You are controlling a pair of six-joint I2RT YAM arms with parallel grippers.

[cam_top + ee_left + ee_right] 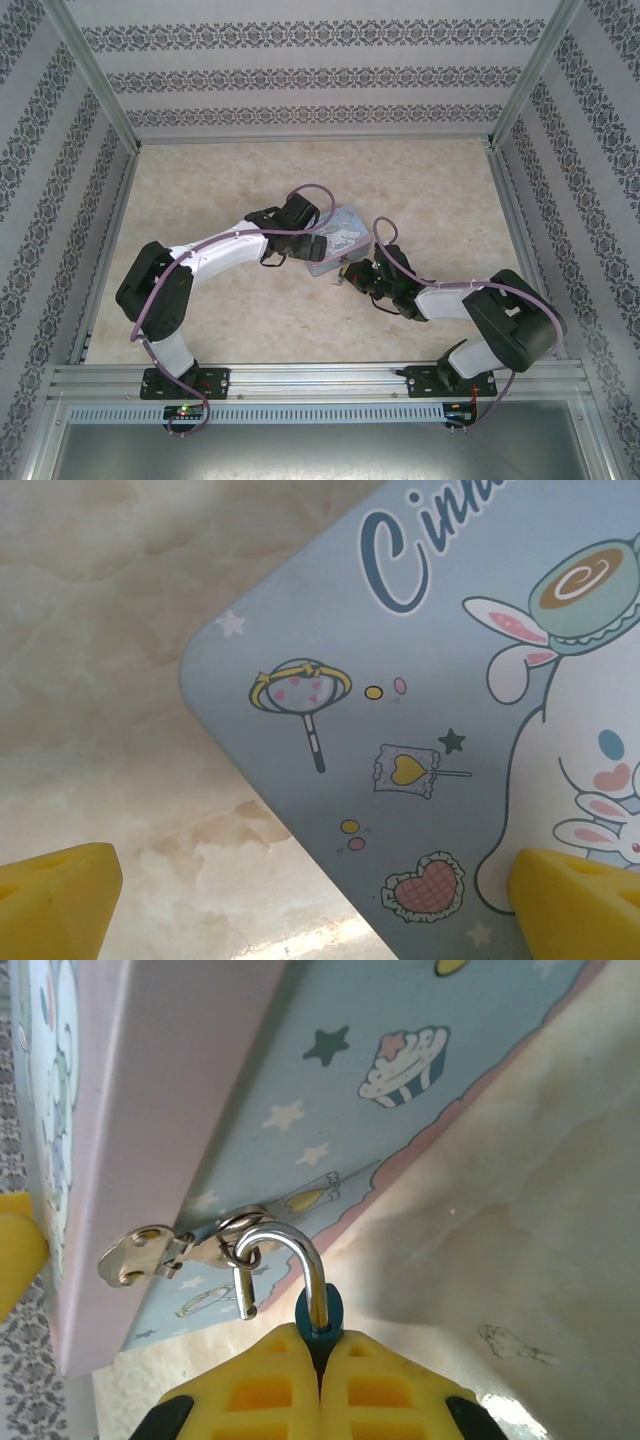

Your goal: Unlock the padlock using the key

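At the middle of the worktop [520,1240], the right gripper [320,1365] clamps the padlock [321,1312].
Its open shackle [303,1248] hooks the hasp [150,1255] on the tin [400,1110]; left gripper [318,895] gapes wide.

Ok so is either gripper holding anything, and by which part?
The right gripper is shut on the padlock, pinching its blue body, the open shackle hooked through the latch ring on the tin. The left gripper is open over the tin, holding nothing.

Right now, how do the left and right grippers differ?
The left gripper stands wide open; the right gripper is shut. The left gripper holds nothing, one tip over the table, one over the tin; the right gripper clamps the padlock by its blue body. Both are yellow-tipped.
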